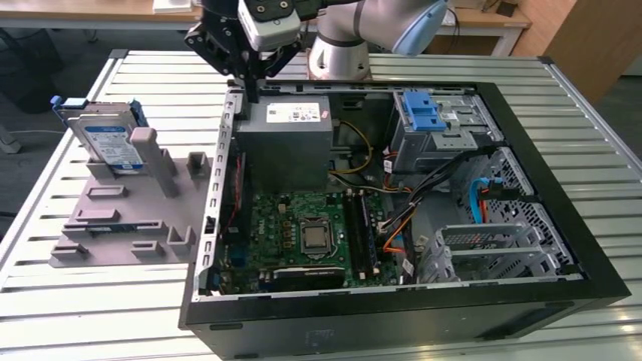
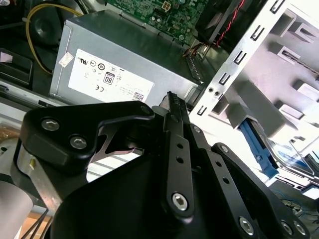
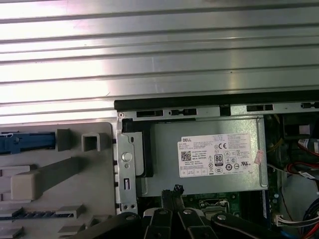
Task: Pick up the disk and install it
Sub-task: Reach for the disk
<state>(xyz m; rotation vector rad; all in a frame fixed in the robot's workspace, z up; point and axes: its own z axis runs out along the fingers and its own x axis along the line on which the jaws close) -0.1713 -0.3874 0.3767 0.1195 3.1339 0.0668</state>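
Black gripper (image 1: 249, 89), closed and empty, hovers above the computer case (image 1: 227, 150) edge, well apart from the upright disk (image 1: 110, 141).

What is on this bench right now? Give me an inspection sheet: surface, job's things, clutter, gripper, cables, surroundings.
Surface: slatted metal table, carrying a grey fixture and an open computer case.
Job's things: disk standing upright in the fixture, apart from the gripper.
Clutter: nothing seen.
Gripper: shut, empty, above the case's edge by the power supply.
Cables: yellow, orange, black and blue wires inside the case.
Surroundings: wooden desks behind the table.
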